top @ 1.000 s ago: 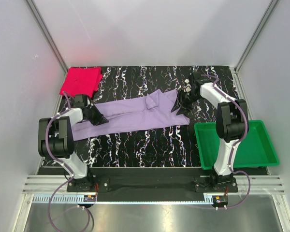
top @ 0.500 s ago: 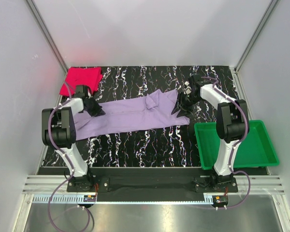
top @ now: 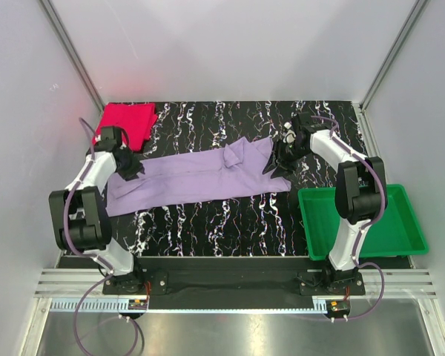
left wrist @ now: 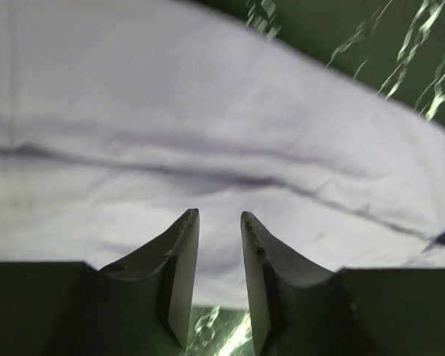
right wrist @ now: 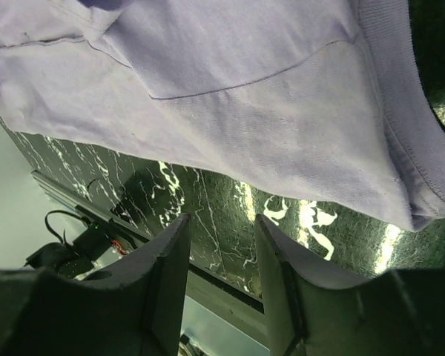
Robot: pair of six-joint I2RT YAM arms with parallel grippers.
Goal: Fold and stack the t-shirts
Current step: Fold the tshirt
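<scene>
The lavender t-shirt [top: 200, 176] lies as a long folded strip across the middle of the black marbled table, with a sleeve bunched near its back right. The pink-red t-shirt [top: 124, 123] sits as a folded square at the back left corner. My left gripper [top: 130, 167] hovers over the strip's left end; in the left wrist view its jaws [left wrist: 219, 215] stand slightly apart, holding nothing, with lavender cloth [left wrist: 208, 111] beyond them. My right gripper [top: 278, 165] is at the strip's right end; in the right wrist view it [right wrist: 221, 217] is open and empty, just off the shirt's edge [right wrist: 282, 133].
A green plastic tray [top: 397, 222] stands at the right near edge, beside the right arm's base. White walls close in the table on the left, back and right. A metal rail runs along the near edge.
My left gripper has moved back and left along the shirt's left end, toward the pink-red shirt. The right gripper has barely moved. The lavender strip lies much as before.
</scene>
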